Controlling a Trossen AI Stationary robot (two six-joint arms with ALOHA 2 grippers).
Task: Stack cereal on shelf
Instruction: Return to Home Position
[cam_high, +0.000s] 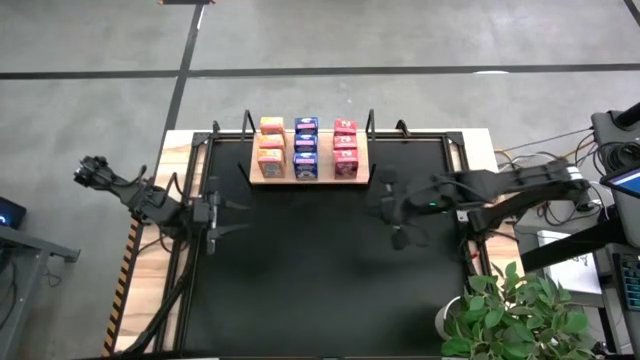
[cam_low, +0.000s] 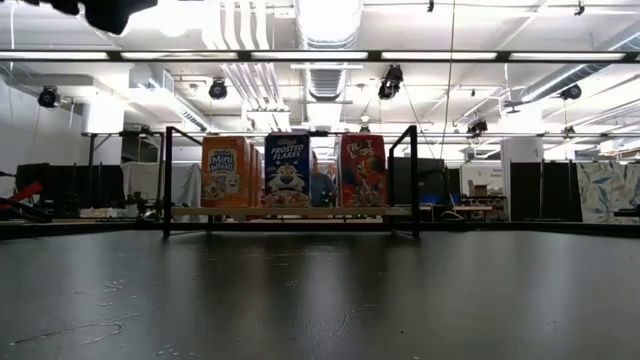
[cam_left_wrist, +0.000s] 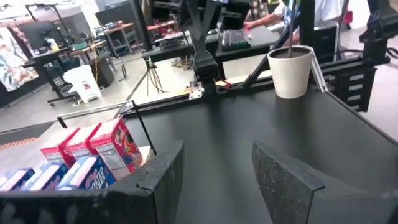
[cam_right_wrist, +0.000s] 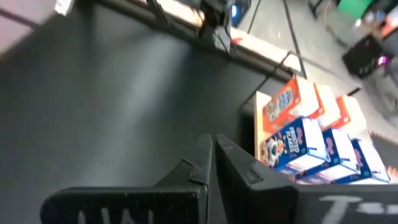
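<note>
Orange, blue, red cereal (cam_high: 306, 148) fills the shelf (cam_high: 325, 179) in 3 columns; left pincer (cam_high: 242, 216) spread, right pincer (cam_high: 385, 205) clenched.

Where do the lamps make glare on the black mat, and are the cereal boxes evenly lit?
Low view: ceiling lamps glare and leave a pale sheen on the black mat; the cereal boxes on the shelf are evenly lit. High view: no glare on the mat. Left wrist view: soft sheen near the white pot.
</note>
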